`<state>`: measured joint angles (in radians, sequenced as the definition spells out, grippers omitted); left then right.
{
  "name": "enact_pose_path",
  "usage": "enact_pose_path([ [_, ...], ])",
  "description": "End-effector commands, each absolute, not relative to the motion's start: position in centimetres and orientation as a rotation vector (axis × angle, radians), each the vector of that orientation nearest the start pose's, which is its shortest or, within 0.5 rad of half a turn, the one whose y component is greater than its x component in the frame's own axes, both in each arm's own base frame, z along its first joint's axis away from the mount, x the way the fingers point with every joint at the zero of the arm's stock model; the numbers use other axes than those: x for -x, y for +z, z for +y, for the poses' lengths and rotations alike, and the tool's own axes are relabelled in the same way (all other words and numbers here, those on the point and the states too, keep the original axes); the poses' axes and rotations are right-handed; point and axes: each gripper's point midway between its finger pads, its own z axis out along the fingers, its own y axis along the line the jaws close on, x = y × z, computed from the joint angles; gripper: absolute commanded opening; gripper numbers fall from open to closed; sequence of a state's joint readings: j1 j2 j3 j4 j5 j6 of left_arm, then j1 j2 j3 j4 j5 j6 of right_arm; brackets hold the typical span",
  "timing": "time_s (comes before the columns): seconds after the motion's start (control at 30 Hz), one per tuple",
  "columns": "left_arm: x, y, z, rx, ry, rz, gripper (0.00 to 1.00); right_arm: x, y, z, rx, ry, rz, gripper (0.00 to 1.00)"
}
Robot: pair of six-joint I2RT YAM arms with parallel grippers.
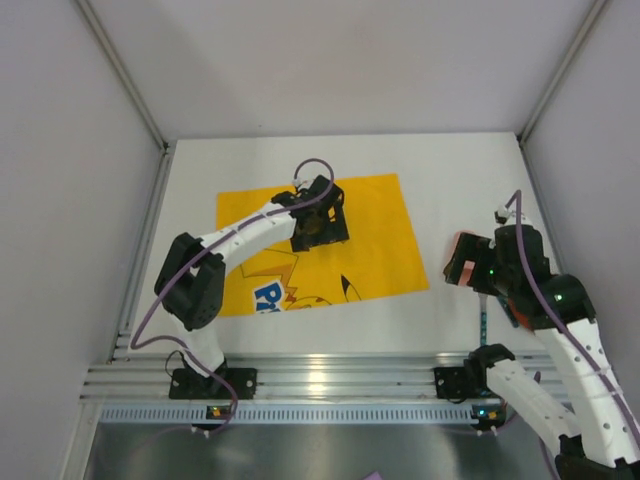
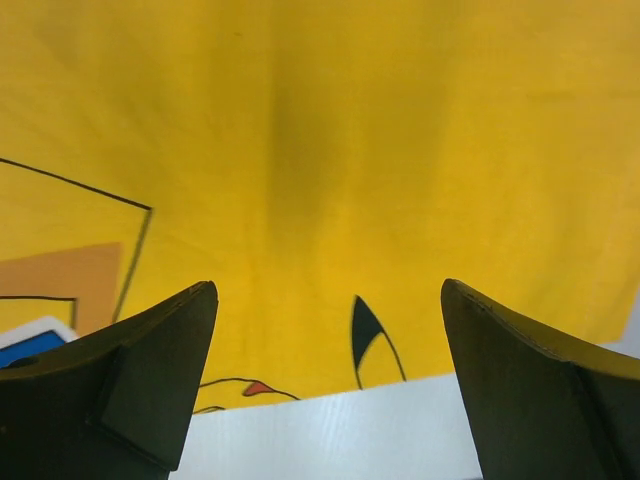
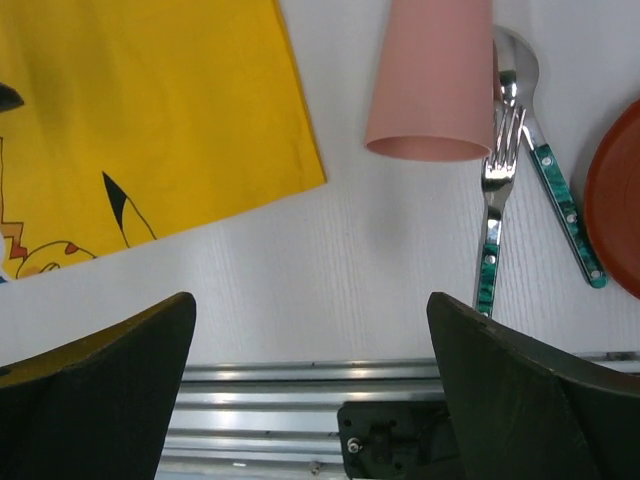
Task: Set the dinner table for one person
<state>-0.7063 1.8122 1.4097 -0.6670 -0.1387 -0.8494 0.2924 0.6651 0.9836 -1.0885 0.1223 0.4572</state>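
Note:
The white dinner table carries a yellow cartoon-printed mat in the middle. My left gripper hovers over the mat's upper middle, open and empty; in the left wrist view the mat fills the frame above a strip of table. My right gripper is open and empty above the table's right side, next to a pink cup. The right wrist view shows the cup, a green-handled fork, a spoon and a red plate's edge.
The silver rail runs along the near edge, also in the right wrist view with an arm base. Grey walls enclose the table on the left, back and right. The fork's handle shows below the right gripper.

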Motion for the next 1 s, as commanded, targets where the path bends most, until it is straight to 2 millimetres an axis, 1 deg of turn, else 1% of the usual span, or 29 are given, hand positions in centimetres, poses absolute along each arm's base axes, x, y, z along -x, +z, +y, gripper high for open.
enact_pose_path([
  [0.0, -32.5, 9.4, -24.2, 0.187, -0.089, 2.641, 0.99, -18.4, 20.5, 5.1, -0.349, 0.228, 2.361, 1.0],
  [0.03, -32.8, 9.1, -23.6, 0.162, -0.053, 2.637, 0.99, -18.5, 19.6, 5.4, -0.358, 0.238, 2.383, 1.0],
  [0.07, -33.1, 8.2, -23.3, 0.152, -0.03, 2.652, 0.99, -19.0, 19.7, 6.1, -0.361, 0.29, 2.375, 1.0],
  [0.13, -34.1, 7.2, -22.5, 0.152, -0.007, 2.662, 0.99, -19.5, 19.2, 6.6, -0.375, 0.326, 2.38, 1.0],
  [0.17, -34.3, 6.1, -22.2, 0.124, 0.009, 2.682, 0.99, -19.8, 18.8, 6.8, -0.393, 0.334, 2.388, 1.0],
  [0.23, -35.8, 5.8, -22.2, 0.125, -0.007, 2.671, 0.99, -20.1, 18.6, 6.9, -0.408, 0.346, 2.393, 1.0],
  [0.27, -36.1, 4.6, -21.9, 0.1, 0.021, 2.692, 0.99, -20.4, 18.4, 6.9, -0.413, 0.346, 2.396, 1.0],
  [0.3, -36.5, 4.4, -21.9, 0.091, 0.027, 2.698, 0.99, -20.5, 18.2, 6.8, -0.424, 0.344, 2.397, 1.0],
  [0.33, -37.4, 4.5, -22.0, 0.089, 0.019, 2.691, 0.99, -20.6, 18.1, 6.7, -0.433, 0.341, 2.396, 1.0],
  [0.37, -37.5, 3.4, -22.0, 0.052, 0.035, 2.717, 0.99, -20.7, 17.9, 6.6, -0.446, 0.34, 2.397, 1.0],
  [0.4, -38.1, 3.6, -22.4, 0.036, 0.027, 2.711, 0.99, -20.7, 17.8, 6.6, -0.454, 0.341, 2.396, 1.0],
  [0.43, -38.3, 3.3, -22.6, 0.016, 0.032, 2.72, 0.99, -20.7, 17.5, 6.5, -0.464, 0.339, 2.402, 1.0],
  [0.47, -38.2, 2.3, -22.6, -0.034, 0.052, 2.745, 0.99, -20.8, 17.4, 6.4, -0.475, 0.341, 2.398, 1.0],
  [0.57, -38.2, 1.7, -22.7, -0.129, 0.053, 2.759, 0.99, -20.8, 17.0, 6.0, -0.513, 0.336, 2.396, 0.99],
  [0.6, -38.0, 1.5, -23.0, -0.16, 0.022, 2.76, 0.99, -20.8, 16.9, 5.9, -0.518, 0.336, 2.394, 1.0],
  [0.63, -37.5, 1.1, -23.0, -0.22, -0.004, 2.752, 0.99, -20.8, 16.7, 5.8, -0.523, 0.332, 2.394, 1.0],
  [0.7, -36.8, 0.7, -22.9, -0.269, -0.045, 2.749, 0.99, -20.9, 16.5, 5.5, -0.548, 0.326, 2.388, 1.0],
  [0.73, -35.5, -0.2, -22.6, -0.296, -0.069, 2.783, 0.98, -20.9, 16.3, 5.5, -0.554, 0.324, 2.39, 1.0],
  [0.77, -35.5, -0.2, -22.9, -0.335, -0.101, 2.763, 0.97, -20.9, 16.3, 5.3, -0.564, 0.32, 2.387, 1.0],
  [0.8, -34.5, -0.9, -22.5, -0.348, -0.101, 2.785, 0.97, -21.0, 16.2, 5.3, -0.571, 0.318, 2.385, 1.0],
  [0.83, -34.0, -1.0, -22.7, -0.377, -0.138, 2.789, 0.95, -20.9, 16.0, 5.2, -0.574, 0.315, 2.387, 1.0],
  [0.87, -34.0, -1.1, -23.0, -0.397, -0.169, 2.775, 0.94, -21.0, 16.0, 5.2, -0.583, 0.317, 2.383, 1.0],
  [0.93, -33.1, -1.8, -22.9, -0.444, -0.194, 2.784, 0.91, -21.1, 15.8, 5.1, -0.604, 0.318, 2.383, 1.0],
  [0.97, -32.5, -1.9, -23.5, -0.478, -0.265, 2.795, 0.91, -21.1, 15.8, 5.3, -0.619, 0.332, 2.379, 1.0],
])
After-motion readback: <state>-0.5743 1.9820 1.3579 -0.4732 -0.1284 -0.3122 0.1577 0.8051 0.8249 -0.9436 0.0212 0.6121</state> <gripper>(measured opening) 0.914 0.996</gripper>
